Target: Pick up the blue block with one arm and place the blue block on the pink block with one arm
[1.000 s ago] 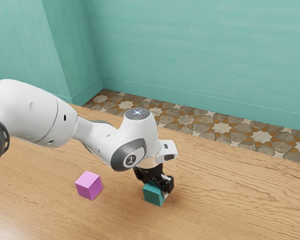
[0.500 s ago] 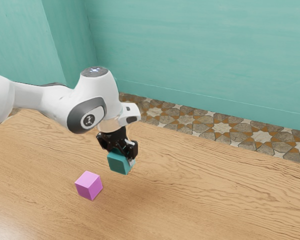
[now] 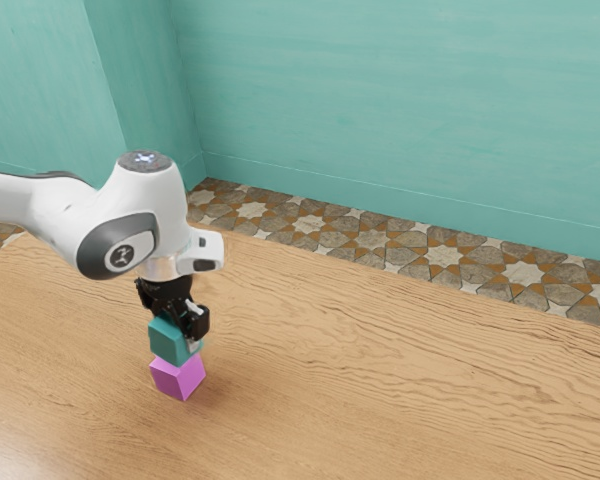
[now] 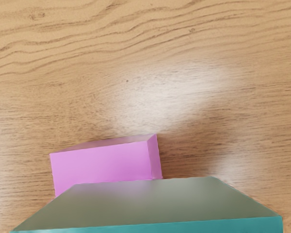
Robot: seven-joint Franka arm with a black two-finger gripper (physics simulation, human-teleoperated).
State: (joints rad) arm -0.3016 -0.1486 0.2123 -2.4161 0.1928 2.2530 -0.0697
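Note:
The teal-blue block (image 3: 167, 341) is held between the fingers of my black gripper (image 3: 174, 331), which is shut on it. It hangs directly over the pink block (image 3: 177, 377) on the wooden table, its underside at or just above the pink block's top face; I cannot tell if they touch. In the wrist view the blue block (image 4: 150, 206) looms large just under my hand, and part of the pink block (image 4: 104, 164) shows beyond it.
The wooden table (image 3: 400, 380) stretches wide toward the exterior view's right. Behind it lie a patterned tile floor (image 3: 460, 255) and teal walls (image 3: 400, 100). My white arm (image 3: 70, 215) comes in from the exterior view's left.
My gripper has carried the blue block up off the table and toward the exterior view's left, then lowered it over the pink block. The pink block has not moved.

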